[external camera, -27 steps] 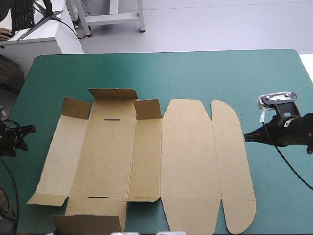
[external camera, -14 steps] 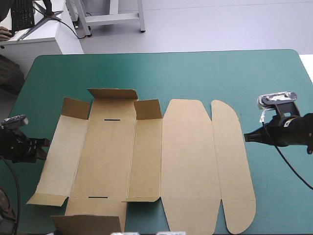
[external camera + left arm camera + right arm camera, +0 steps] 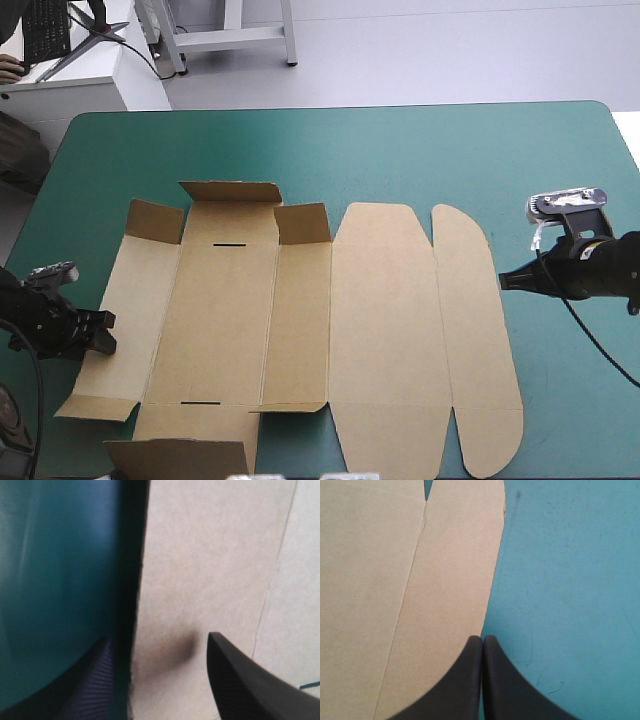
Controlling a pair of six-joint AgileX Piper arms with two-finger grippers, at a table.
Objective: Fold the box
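Teal-green cover (image 3: pixel 420 150) spreads over the whole table, and on it lies the box (image 3: pixel 300 330), a cut sheet of brown board opened almost flat across the table's left and middle, with only its short end tabs (image 3: pixel 155 220) tilted up. We read the step in hand as raising the long left outer panel (image 3: pixel 125 320) into a wall. The black fin-fingered left gripper (image 3: pixel 100 333) sits at that panel's outer edge. In its wrist view the left gripper (image 3: pixel 159 637) is spread wide and straddles the edge, with one of its fingers (image 3: pixel 235 680) over the board and the other over the cover. The black right gripper (image 3: pixel 503 282) is well apart, at the rim of the rounded lid flap (image 3: pixel 470 330). Its wrist view shows the right gripper (image 3: pixel 483 637) pressed together into one point, holding nothing, just beside that flap (image 3: pixel 450 580). To do this well, we would slip the outer finger under the board's edge rather than pinching down on it. We would then close firmly and swing the panel up about its scored crease (image 3: pixel 272 580), so the fold lands on the line. We cannot tell whether the sheet would slide; if it does, a steadying press from the right gripper should help.
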